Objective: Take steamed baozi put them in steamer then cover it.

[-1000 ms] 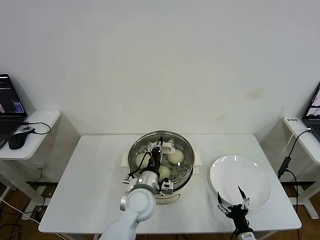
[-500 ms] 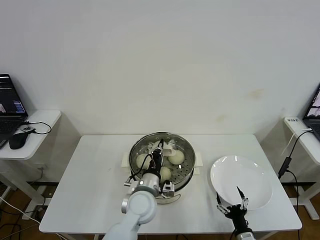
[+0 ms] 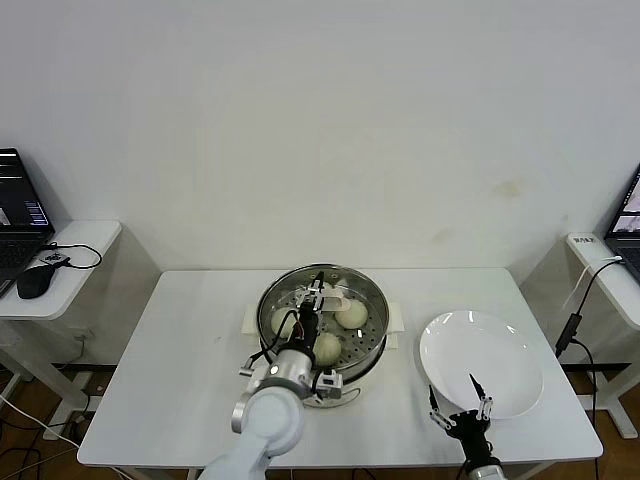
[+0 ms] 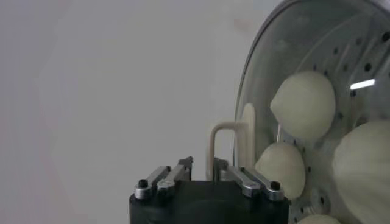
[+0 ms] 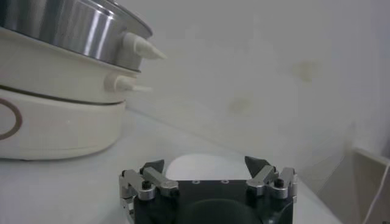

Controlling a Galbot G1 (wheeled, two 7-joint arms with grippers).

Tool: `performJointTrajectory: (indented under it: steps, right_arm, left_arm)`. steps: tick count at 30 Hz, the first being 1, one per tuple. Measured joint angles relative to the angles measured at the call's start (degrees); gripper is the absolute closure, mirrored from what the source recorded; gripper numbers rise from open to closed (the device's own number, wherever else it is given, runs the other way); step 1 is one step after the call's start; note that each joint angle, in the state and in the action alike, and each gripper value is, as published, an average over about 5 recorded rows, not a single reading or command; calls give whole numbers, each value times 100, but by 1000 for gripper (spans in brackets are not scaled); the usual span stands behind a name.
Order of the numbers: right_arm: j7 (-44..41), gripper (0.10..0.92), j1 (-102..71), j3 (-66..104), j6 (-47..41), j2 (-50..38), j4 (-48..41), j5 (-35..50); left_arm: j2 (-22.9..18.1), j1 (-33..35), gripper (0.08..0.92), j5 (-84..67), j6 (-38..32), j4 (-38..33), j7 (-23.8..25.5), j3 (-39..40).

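Covering step — lid (image 3: 323, 308) sits on the steamer (image 3: 370, 345) over the buns (image 4: 303, 105); left tool (image 4: 202, 172) spread around its handle (image 4: 223, 145). Next: lift clear. Right tool (image 5: 205, 172) spread, by the plate (image 3: 510, 355).

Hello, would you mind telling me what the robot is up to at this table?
It is steaming buns. The baozi are in the steamer, with the glass cover over them. The left gripper is at the cover's handle, its fingers apart around it. The right gripper waits open at the near edge of the white plate.
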Motion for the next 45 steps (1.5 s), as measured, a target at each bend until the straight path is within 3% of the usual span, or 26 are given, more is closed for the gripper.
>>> performJointTrajectory:
  steps: [10, 13, 19, 28, 37, 45]
  right_arm:
    - [-3, 203, -59, -40, 2, 18, 3, -47]
    - [-7, 203, -74, -47, 4, 10, 23, -33]
    - [-22, 202, -137, -43, -20, -45, 111, 45]
    - [-76, 202, -343, -68, -98, -220, 362, 215]
    - [-106, 203, -591, -53, -153, -323, 607, 306]
    - [-137, 203, -661, -21, -187, -325, 731, 341]
  left_arm:
    - [384, 941, 220, -270, -194, -1065, -259, -293]
    - [511, 1415, 184, -491, -302, -1473, -434, -456]
    - [688, 2426, 177, -1634, -780, -2019, -1064, -1148]
    - [605, 3654, 177, -4905, -1968, -1939, -2060, -2454]
    - [433, 4424, 177, -7661, -2923, -1624, -2548, -3021]
    - [400, 4722, 177, -8882, -3363, -1246, -2661, -3325]
